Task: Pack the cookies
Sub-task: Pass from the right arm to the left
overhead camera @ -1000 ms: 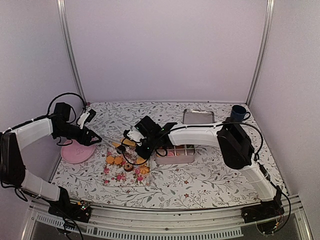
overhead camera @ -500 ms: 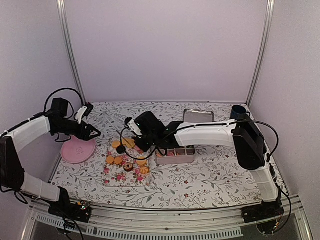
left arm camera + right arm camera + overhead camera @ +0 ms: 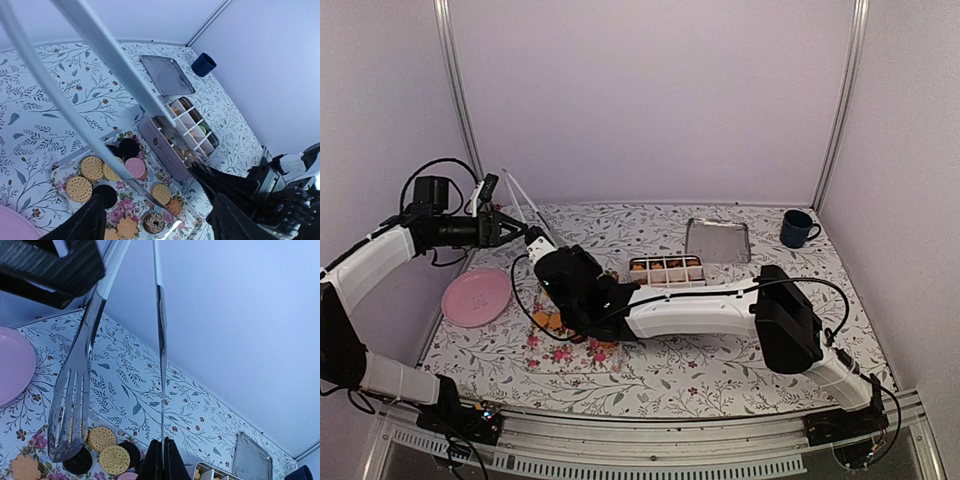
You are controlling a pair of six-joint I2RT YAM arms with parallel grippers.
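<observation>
Steel tongs (image 3: pixel 70 415), blades spread wide and empty, sit clamped in the right tool (image 3: pixel 161 442) near the cookies (image 3: pixel 92 167) lying on a floral tray (image 3: pixel 125 206), while the raised left tool has its fingers open and holds nothing.

A robotics test booth rather than a home: plain pale panels (image 3: pixel 650 100) framed by aluminium posts (image 3: pixel 461 100) enclose a floral-clothed surface (image 3: pixel 740 365) (homely in pattern only), with a metal rail (image 3: pixel 650 440) along the near edge.
</observation>
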